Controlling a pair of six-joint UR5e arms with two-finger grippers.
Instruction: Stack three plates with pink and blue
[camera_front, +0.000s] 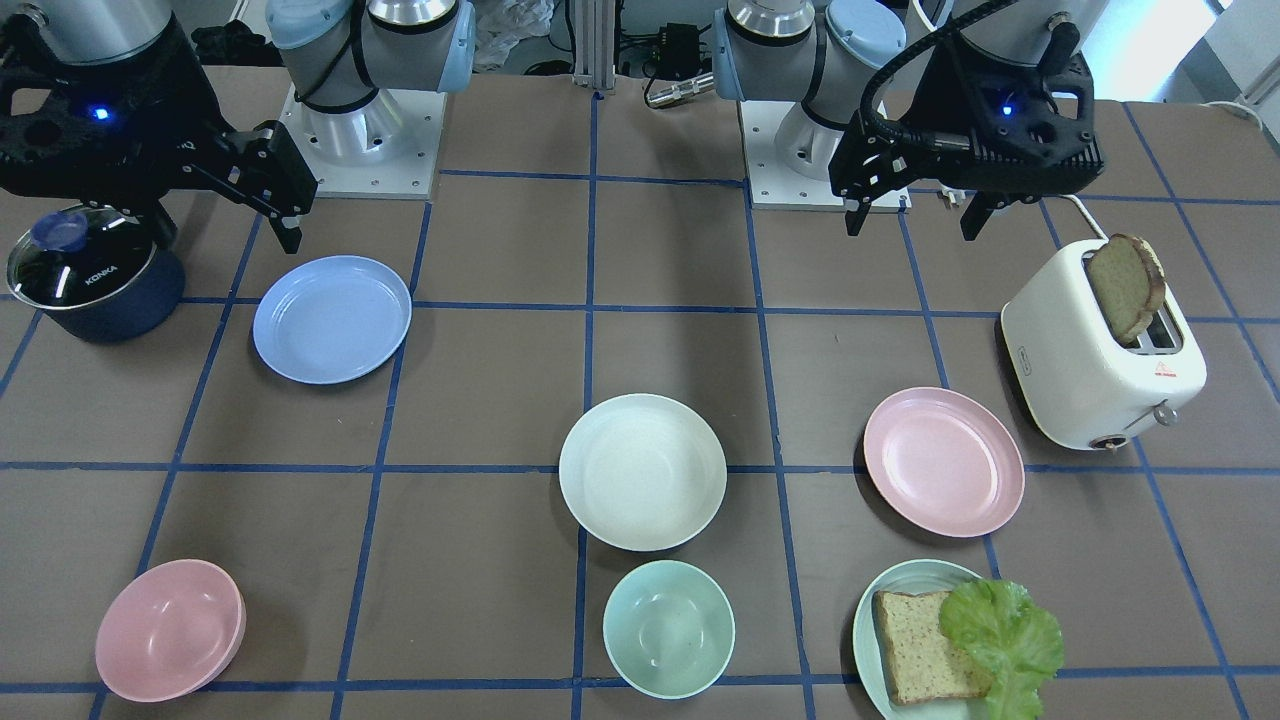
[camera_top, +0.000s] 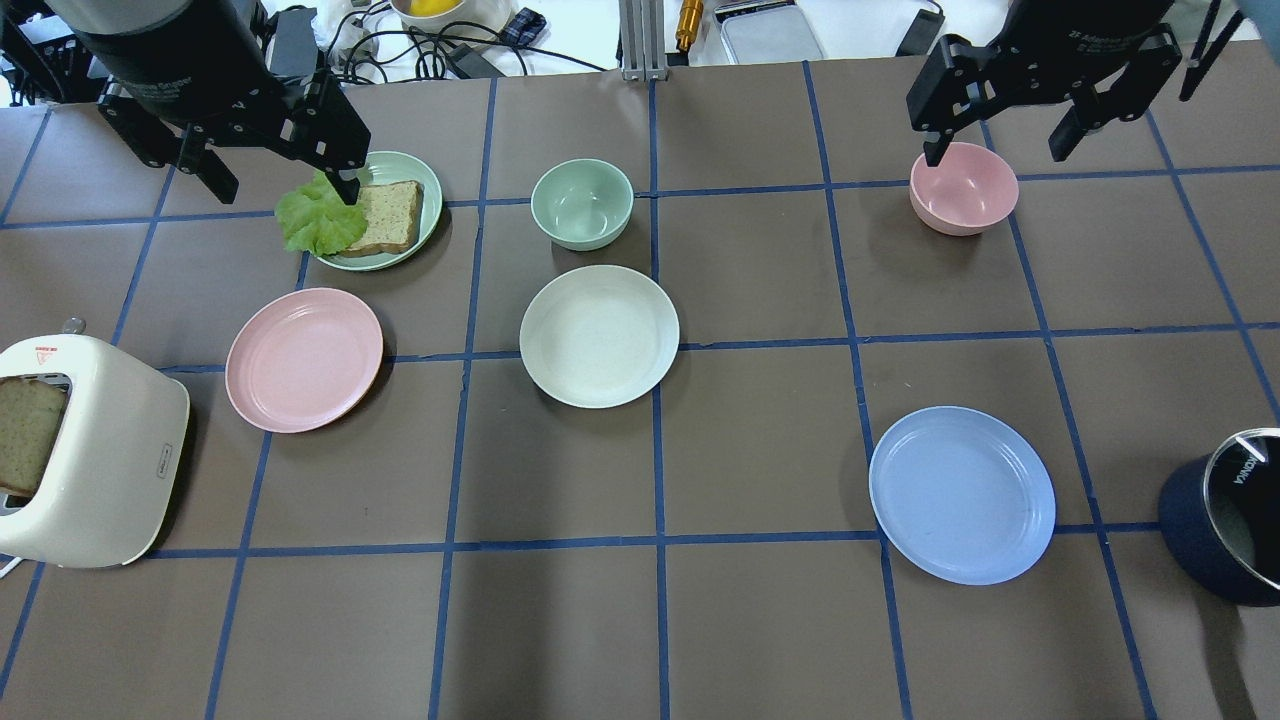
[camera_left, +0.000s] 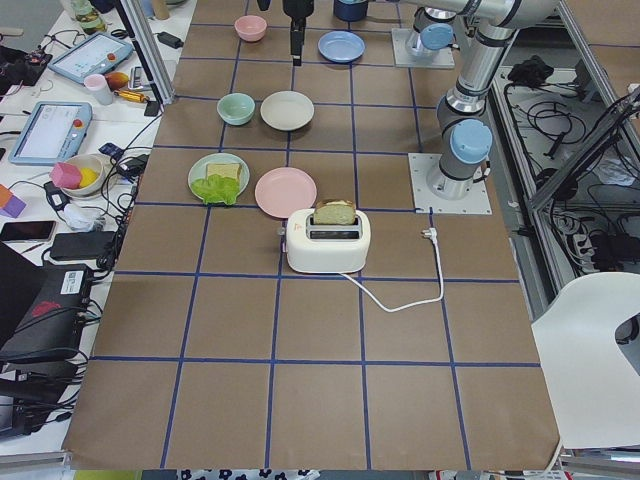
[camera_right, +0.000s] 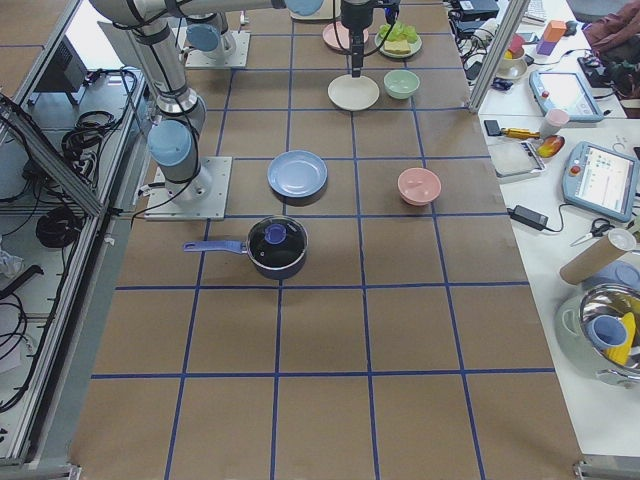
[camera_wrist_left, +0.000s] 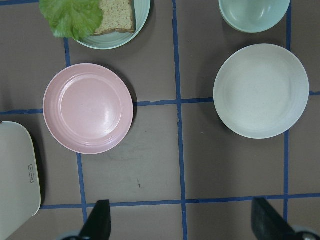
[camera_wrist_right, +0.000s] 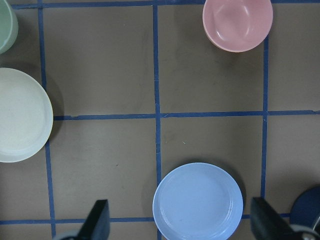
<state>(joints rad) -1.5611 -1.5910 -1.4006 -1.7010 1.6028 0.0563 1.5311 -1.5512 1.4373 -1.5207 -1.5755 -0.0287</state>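
Findings: the three plates lie flat and well apart, none resting on another. The cream plate (camera_top: 599, 335) is at mid-table. The pink plate (camera_top: 304, 359) is on the left-arm side, just beside the toaster (camera_top: 100, 450). The blue plate (camera_top: 962, 494) is on the right-arm side, near the pot (camera_top: 1200, 530). Stacking is judged not yet begun; the step in hand is the approach to a first plate. The left gripper (camera_front: 915, 212) hangs high over the table, jaws spread wide, nothing between them. The right gripper (camera_top: 995, 145) is likewise wide apart and empty, with the blue plate partly below it in its wrist view. Next move, as judged: an arm descends to its near plate and pinches the rim, a flat shallow plate offering no other hold, then carries it onto the cream plate. Close by the pink plate stands a green plate (camera_top: 430, 200) of bread and lettuce. A mint bowl (camera_top: 582, 203) sits just beyond the cream plate, and a pink bowl (camera_top: 963, 190) is further off.
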